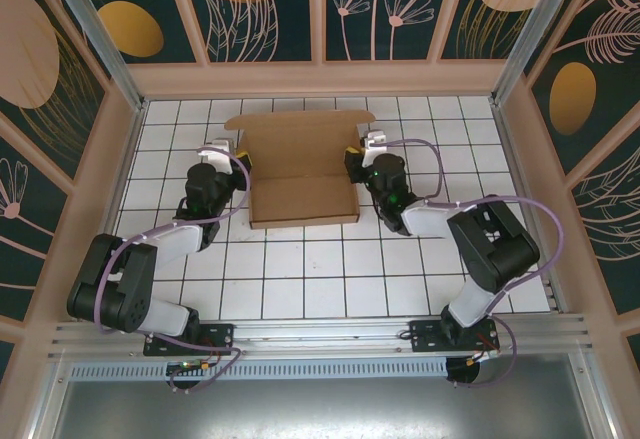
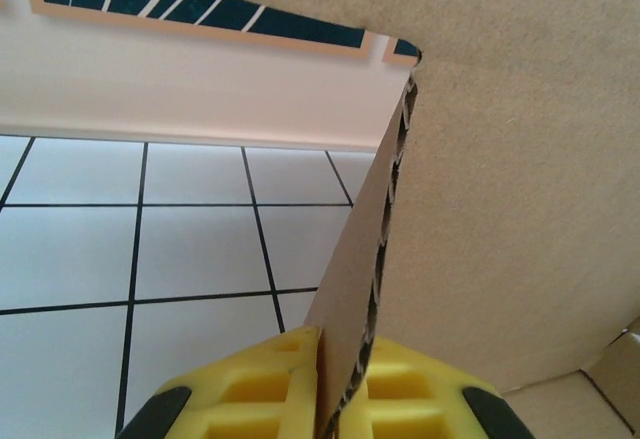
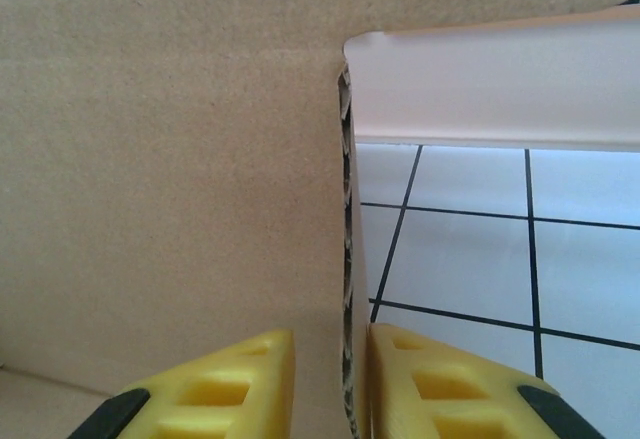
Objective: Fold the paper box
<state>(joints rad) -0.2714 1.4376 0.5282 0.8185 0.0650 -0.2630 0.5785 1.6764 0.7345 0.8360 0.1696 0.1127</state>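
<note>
1. Paper box (image 1: 300, 174): plain brown corrugated cardboard. It lies at mid-worktop towards the far side, between the two arms. The form is a shallow open tray, with a wider flap at its far edge.
2. Left jaws: at the box's left side in the top view. They are clenched on a standing cardboard wall (image 2: 345, 289). The yellow fingers (image 2: 250, 389) press against both faces, and the fluted edge of the wall runs up between them.
3. Right jaws: at the box's right side. They are released and straddle the wall edge (image 3: 347, 259). A gap shows between the inner finger (image 3: 225, 379) and the cardboard; the outer finger (image 3: 440, 379) sits just beside the wall.
4. Worktop (image 1: 300, 279): white tiles with black grid lines.
5. Enclosure walls (image 1: 270, 19): dark teal panels with a pale leaf and flower pattern.
</note>
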